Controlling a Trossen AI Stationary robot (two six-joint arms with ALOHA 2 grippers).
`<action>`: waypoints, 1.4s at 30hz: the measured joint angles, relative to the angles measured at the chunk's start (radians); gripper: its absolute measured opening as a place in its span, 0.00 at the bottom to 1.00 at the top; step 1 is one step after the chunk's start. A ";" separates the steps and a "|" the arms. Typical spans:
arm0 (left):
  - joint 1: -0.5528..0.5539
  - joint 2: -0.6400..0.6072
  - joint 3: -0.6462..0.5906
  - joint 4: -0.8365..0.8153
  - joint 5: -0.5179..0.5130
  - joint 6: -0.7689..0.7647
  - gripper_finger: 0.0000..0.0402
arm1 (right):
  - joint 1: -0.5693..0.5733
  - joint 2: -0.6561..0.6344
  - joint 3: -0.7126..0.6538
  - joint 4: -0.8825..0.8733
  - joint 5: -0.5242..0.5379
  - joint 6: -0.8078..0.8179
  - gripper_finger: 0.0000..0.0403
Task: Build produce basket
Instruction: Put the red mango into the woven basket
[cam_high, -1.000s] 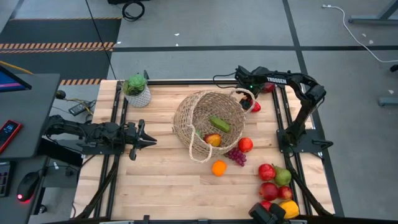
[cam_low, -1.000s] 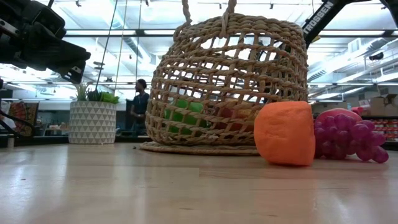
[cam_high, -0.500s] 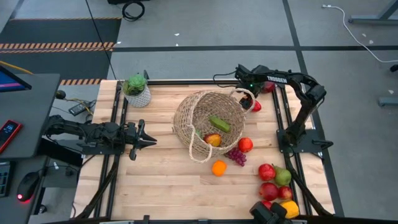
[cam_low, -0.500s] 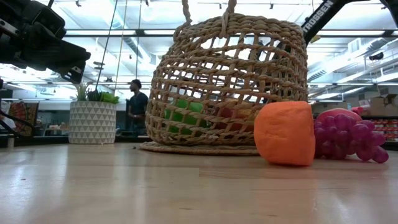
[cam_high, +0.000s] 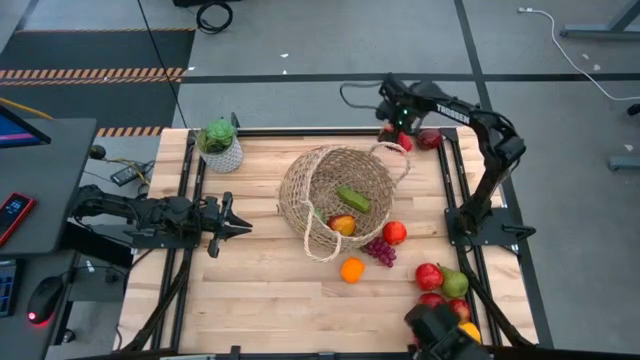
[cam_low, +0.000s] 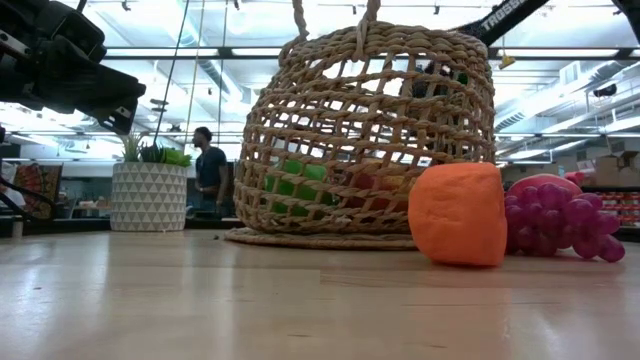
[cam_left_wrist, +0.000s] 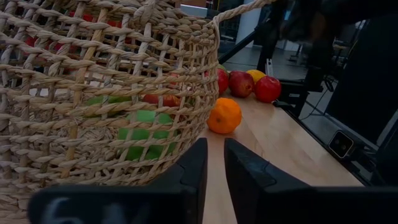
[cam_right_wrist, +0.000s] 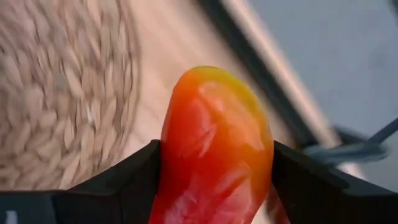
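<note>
The woven basket (cam_high: 335, 190) stands upright on the table's middle, with a cucumber (cam_high: 352, 198) and a red-yellow fruit (cam_high: 342, 225) inside. My right gripper (cam_high: 398, 136) hangs above the far right part of the table, beyond the basket's handle (cam_high: 398, 158), shut on a red-orange pepper (cam_right_wrist: 214, 137). An orange (cam_high: 351, 269), purple grapes (cam_high: 380, 250) and a red apple (cam_high: 394, 232) lie on the table near the basket. My left gripper (cam_high: 238, 228) waits at the table's left side, level and shut, pointing at the basket (cam_left_wrist: 99, 93). My right gripper pinches the pepper's two sides (cam_right_wrist: 171, 180) between its two fingers (cam_right_wrist: 124, 186). The fingers come from above, pointing steeply down. The pepper is lifted clear of the table, its rounded end beyond the fingers.
A white pot with a green plant (cam_high: 220, 145) stands at the far left corner. Red apples, a pear (cam_high: 455, 283) and a yellow pepper lie at the near right. Another red apple (cam_high: 429, 139) sits by the far right rail. A person walks in the room behind (cam_low: 210, 165).
My right gripper has risen and gone toward the table's far edge, tipping a little, with the pepper lifted clear from beside the basket's handle. The basket has stayed where it was.
</note>
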 joint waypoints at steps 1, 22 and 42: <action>0.000 0.000 0.000 0.000 0.000 0.000 0.14 | 0.000 0.000 0.025 0.000 0.000 -0.011 0.70; 0.000 0.000 0.000 0.000 0.000 0.000 0.14 | 0.037 0.000 0.608 -0.005 -0.158 0.059 0.70; 0.000 0.000 0.000 0.000 0.000 0.000 0.14 | 0.149 -0.002 0.768 0.220 -1.077 0.449 0.70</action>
